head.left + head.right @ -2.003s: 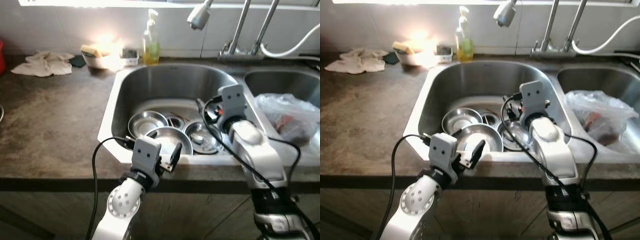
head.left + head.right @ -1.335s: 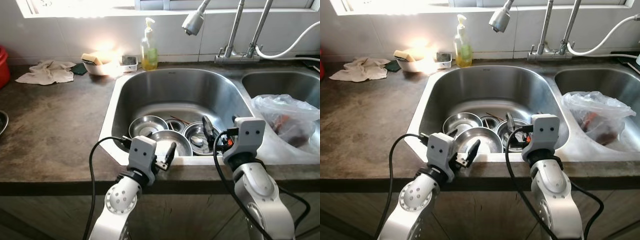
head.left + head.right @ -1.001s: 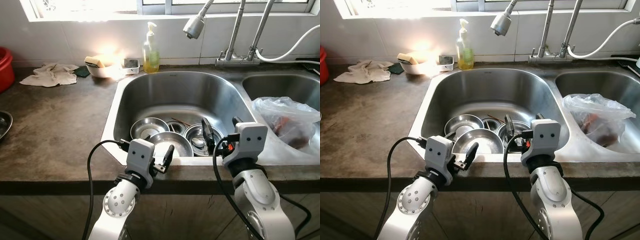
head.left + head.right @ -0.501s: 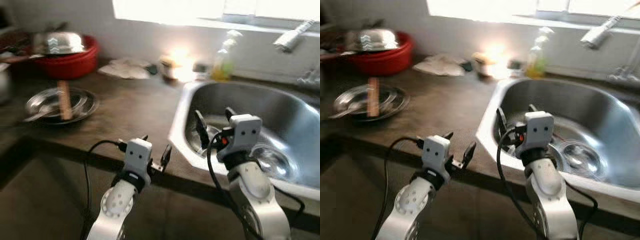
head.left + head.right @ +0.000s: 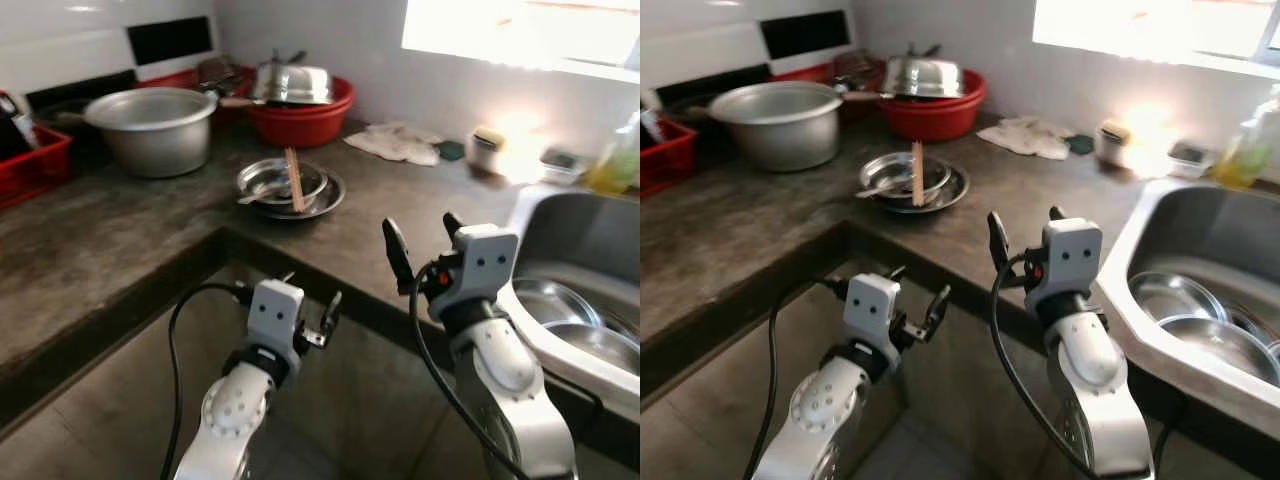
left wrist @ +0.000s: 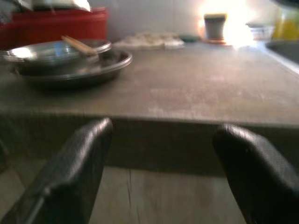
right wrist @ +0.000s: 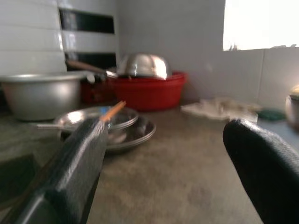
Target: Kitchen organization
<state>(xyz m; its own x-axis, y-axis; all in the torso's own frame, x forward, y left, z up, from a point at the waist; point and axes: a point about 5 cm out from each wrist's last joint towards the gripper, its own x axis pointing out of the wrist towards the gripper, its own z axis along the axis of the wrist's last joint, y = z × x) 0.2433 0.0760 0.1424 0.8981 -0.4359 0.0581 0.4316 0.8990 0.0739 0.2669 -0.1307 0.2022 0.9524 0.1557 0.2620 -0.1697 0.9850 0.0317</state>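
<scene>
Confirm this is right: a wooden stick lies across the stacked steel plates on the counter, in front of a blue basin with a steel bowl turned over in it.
One detail is wrong: the basin is red, not blue, as the left eye view shows. The rest holds: the wooden stick lies across the stacked steel plates on the counter, and a steel bowl sits upside down in the basin.

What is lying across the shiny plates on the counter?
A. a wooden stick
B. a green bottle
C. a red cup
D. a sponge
A. A wooden stick lies across the stacked steel plates on the counter, in front of the red tub.
</scene>
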